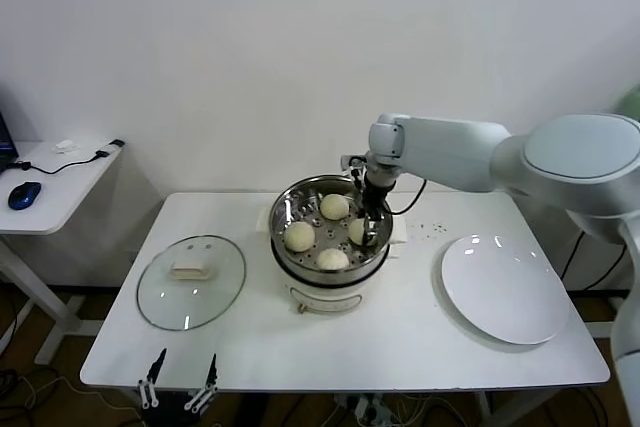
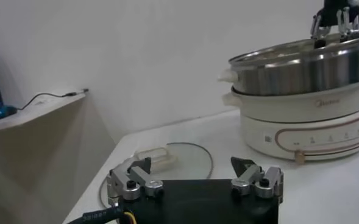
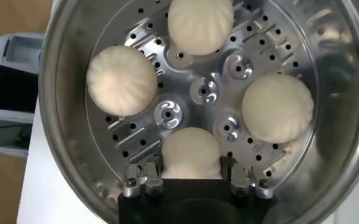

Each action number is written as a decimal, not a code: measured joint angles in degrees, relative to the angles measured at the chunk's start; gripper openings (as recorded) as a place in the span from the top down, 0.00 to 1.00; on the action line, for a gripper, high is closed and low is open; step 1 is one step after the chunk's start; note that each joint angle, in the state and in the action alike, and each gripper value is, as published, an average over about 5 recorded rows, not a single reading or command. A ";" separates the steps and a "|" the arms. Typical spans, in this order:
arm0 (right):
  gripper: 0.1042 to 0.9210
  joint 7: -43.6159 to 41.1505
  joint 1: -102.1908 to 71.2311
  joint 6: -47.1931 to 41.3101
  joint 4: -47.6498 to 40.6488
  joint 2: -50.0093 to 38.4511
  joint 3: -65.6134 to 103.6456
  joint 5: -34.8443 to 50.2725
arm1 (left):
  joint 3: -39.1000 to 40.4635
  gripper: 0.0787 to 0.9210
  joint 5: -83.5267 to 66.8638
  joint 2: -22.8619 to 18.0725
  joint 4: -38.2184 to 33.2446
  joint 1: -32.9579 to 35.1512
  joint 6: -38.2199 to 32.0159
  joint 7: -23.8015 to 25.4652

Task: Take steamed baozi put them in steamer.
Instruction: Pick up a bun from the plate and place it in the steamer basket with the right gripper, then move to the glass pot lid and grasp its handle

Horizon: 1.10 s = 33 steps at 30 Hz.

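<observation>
At the table's (image 1: 420, 347) near left edge the left end effector (image 1: 180, 382) waits, wide open and empty. The glass lid (image 1: 190, 282) lies left, the white plate (image 1: 505, 287) right. In the central steamer (image 1: 290, 209) sit four steamed baozi (image 1: 299, 236); the right end effector (image 3: 191, 179) brackets the rightmost bun, whether gripping or not cannot be told.

Steamer (image 3: 63, 152) rim cut off at right wrist view's top and right edges, fourth baozi (image 3: 191, 152) partly hidden behind right gripper (image 3: 191, 179), plate (image 1: 505, 289) markings too faint to read.
</observation>
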 measured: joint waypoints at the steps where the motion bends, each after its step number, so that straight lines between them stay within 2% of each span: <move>1: 0.33 0.00 -0.06 -0.09 -0.13 0.10 0.02 0.00 | 0.00 0.12 0.00 0.01 0.01 -0.02 0.00 0.00; 6: 0.18 -0.47 -0.03 -0.24 -0.62 0.29 0.17 -0.11 | 0.02 0.12 0.02 0.03 -0.02 -0.19 0.01 0.00; 9: 0.13 -0.94 0.15 -0.23 -0.68 0.20 0.40 -0.16 | 0.02 0.12 0.04 0.03 -0.05 -0.21 0.02 0.00; 23: 0.12 -0.49 4.08 2.14 1.82 -3.70 3.25 1.70 | -0.04 0.12 0.27 0.09 -0.68 -0.17 -0.14 -0.30; 33: 0.12 7.57 6.19 10.01 9.65 -16.48 7.30 6.61 | -0.48 0.12 0.16 0.10 -1.13 -1.05 -0.01 -0.78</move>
